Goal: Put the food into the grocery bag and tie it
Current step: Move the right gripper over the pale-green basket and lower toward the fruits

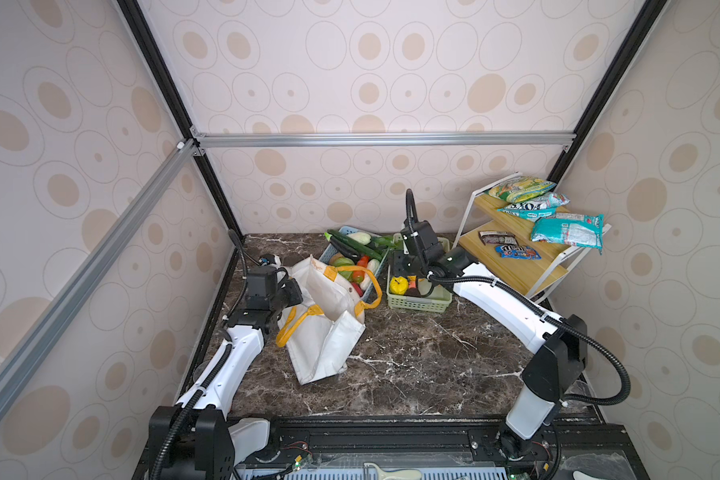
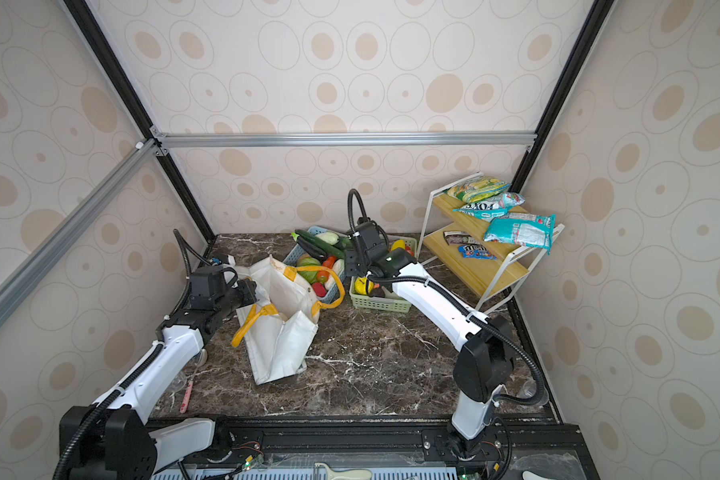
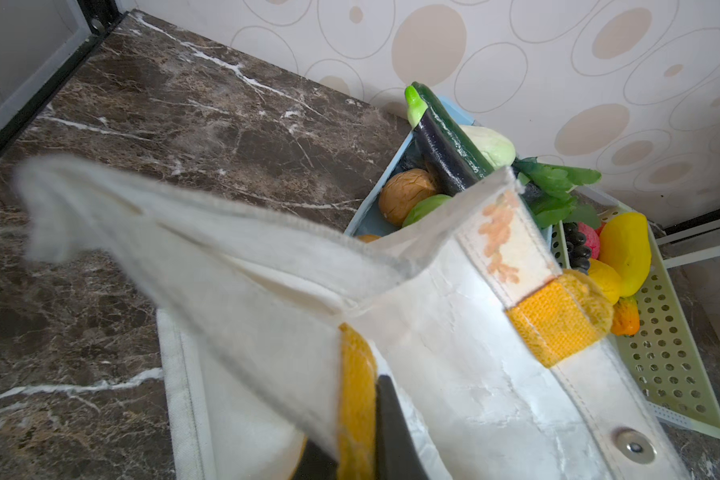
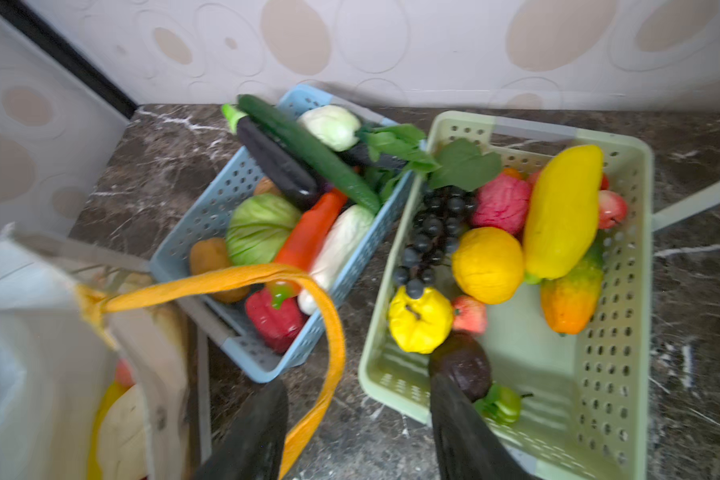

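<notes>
I have the left gripper (image 3: 355,440) pressed together on the near yellow-orange woven strap handle (image 3: 356,382), right where it is sewn to the rim of the large white fabric grocery bag (image 1: 325,345). The bag sits at about 9 o'clock on the dark marble-patterned tabletop (image 1: 412,374). That pinch lifts the near rim, so the mouth gapes toward 1 o'clock, facing the baskets, and the soft cloth cannot fold shut.

The right gripper (image 4: 358,382) hangs with its jaws spread and nothing between them, low over the near end of the pale green slotted plastic basket (image 4: 634,291) at 12 o'clock. I read the spread jaws as ready for a pick. Most of the small glossy toy fruits (image 4: 487,266) lie in that basket: yellow, orange, pink, red and a bunch of dark grapes. One finger overlaps a round dark purple fruit (image 4: 462,365), and I cannot tell whether they touch.

In the right wrist view, yellow, cream and red shapes show inside the bag's mouth, so I judge some food is already loaded.

The blue slotted plastic basket (image 4: 208,216) of vegetables stands at 11 o'clock, against the bag. The bag's far strap loop (image 4: 329,332) drapes over its corner, and it could snag a carry.
</notes>
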You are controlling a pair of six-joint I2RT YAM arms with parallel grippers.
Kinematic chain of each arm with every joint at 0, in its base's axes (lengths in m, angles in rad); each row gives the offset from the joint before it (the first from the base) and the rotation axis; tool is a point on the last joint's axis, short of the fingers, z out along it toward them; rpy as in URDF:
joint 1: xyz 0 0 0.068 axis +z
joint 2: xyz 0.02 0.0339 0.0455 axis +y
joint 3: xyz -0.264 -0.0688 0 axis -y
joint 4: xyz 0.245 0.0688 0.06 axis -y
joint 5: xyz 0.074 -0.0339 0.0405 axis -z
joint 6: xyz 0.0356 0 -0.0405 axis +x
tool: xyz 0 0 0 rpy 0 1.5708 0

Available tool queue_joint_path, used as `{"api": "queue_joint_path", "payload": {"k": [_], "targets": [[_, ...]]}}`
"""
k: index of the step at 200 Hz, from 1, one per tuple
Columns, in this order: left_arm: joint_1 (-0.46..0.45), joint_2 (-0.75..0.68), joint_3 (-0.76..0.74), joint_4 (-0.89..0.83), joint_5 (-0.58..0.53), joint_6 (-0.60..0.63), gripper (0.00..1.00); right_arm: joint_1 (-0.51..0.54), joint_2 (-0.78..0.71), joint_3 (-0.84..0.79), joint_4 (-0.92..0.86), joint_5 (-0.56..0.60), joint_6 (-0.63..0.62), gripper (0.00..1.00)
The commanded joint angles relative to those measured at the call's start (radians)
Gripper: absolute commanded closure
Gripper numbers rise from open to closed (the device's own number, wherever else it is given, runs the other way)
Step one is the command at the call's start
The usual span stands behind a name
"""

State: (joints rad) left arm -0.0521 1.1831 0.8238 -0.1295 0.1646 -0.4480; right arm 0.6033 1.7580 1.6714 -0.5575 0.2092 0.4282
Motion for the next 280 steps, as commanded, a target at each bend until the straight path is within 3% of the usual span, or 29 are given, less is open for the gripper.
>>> {"api": "queue_joint_path", "payload": {"k": [1, 36, 92, 175, 280], "targets": [[0.007, -0.028, 0.022, 0.05, 0.012, 0.005, 1.0, -0.059, 0.068, 0.006, -0.047, 0.002, -0.012, 0.42], [0.007, -0.037, 0.019, 0.048, 0.014, 0.007, 1.0, -0.109, 0.147, 0.052, -0.097, 0.081, -0.013, 0.42], [0.007, -0.037, 0.029, 0.038, 0.017, 0.017, 1.0, -0.129, 0.254, 0.08, -0.17, 0.263, -0.033, 0.51], [0.007, -0.036, 0.02, 0.049, 0.03, 0.014, 1.0, -0.143, 0.393, 0.109, -0.176, 0.399, -0.067, 0.53], [0.008, -0.048, 0.017, 0.037, 0.027, 0.018, 1.0, -0.174, 0.474, 0.078, -0.084, 0.42, -0.073, 0.48]]}}
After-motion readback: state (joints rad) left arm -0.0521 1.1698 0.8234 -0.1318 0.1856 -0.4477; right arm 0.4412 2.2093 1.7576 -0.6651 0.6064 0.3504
